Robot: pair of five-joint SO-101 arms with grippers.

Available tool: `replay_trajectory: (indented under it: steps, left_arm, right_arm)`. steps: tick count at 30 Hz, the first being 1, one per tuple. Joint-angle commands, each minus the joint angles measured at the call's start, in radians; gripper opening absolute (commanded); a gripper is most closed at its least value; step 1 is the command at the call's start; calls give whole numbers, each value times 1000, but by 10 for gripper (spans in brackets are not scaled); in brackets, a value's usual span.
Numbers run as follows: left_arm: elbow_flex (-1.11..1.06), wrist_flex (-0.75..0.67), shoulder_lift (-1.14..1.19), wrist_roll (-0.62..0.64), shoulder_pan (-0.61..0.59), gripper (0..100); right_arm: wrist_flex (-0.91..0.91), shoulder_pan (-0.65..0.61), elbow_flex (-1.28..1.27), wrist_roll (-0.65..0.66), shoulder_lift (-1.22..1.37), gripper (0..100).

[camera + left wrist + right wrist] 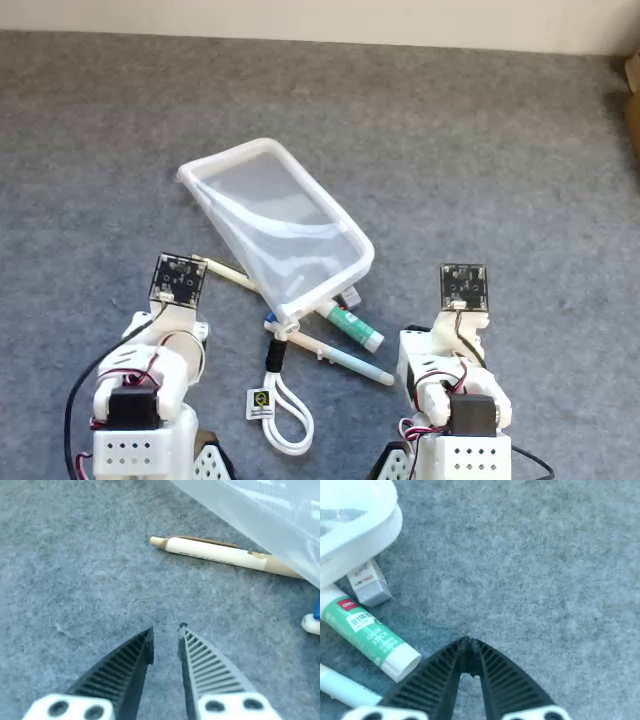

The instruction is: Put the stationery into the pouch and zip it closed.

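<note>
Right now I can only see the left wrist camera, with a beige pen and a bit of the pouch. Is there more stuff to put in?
Observer: Yes. A green and white glue stick lies at the corner of the pouch nearest the right arm.
Operator: Anything else?
Observer: A small eraser sits beside the glue stick, right up against the pouch's edge.
Operator: Is the other gripper holding something?
Observer: No. The right gripper is shut on nothing, over the grey carpet.
</note>
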State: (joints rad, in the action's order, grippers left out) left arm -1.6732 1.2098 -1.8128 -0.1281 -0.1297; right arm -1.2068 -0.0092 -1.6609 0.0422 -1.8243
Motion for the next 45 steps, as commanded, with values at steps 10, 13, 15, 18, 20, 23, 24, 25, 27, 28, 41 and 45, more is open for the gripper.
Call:
replay_trajectory:
  steps: [10, 13, 15, 18, 20, 23, 24, 25, 27, 28, 41, 45]
  left_arm:
    - [-22, -20, -13, 8, -84, 98]
    - [-22, -20, -13, 8, -84, 98]
    - [-22, -20, -13, 8, -84, 98]
    - [-22, -20, -13, 8, -84, 98]
    - [-22, -20, -13, 8, -84, 101]
    - [-22, -20, -13, 8, -84, 101]
    - [-22, -20, -13, 8, -84, 101]
    - [-22, -20, -13, 8, -84, 101]
    - [-22, -20, -13, 8, -84, 101]
    - [-22, -20, -13, 8, -84, 101]
    - [-22, -48, -13, 9, -84, 102]
    - [-22, -48, -13, 11, -85, 102]
  right_arm:
    - [-8, -13, 329, -184, -4, 5]
    - [-10, -84, 395, -203, -2, 5]
    - [-10, -142, 426, -204, -1, 5]
    - [-48, -211, 460, -229, 7, 5]
    - [-97, -251, 516, -273, 50, 5]
    - [-157, -323, 624, -284, 179, 5]
    - [-171, -341, 664, -284, 234, 5]
    - [-179, -360, 700, -290, 285, 5]
    - [-185, -406, 762, -330, 383, 6]
    - [-182, -437, 785, -342, 427, 6]
    - [-59, -780, 837, -525, 766, 176]
    - [42, -843, 837, -555, 878, 176]
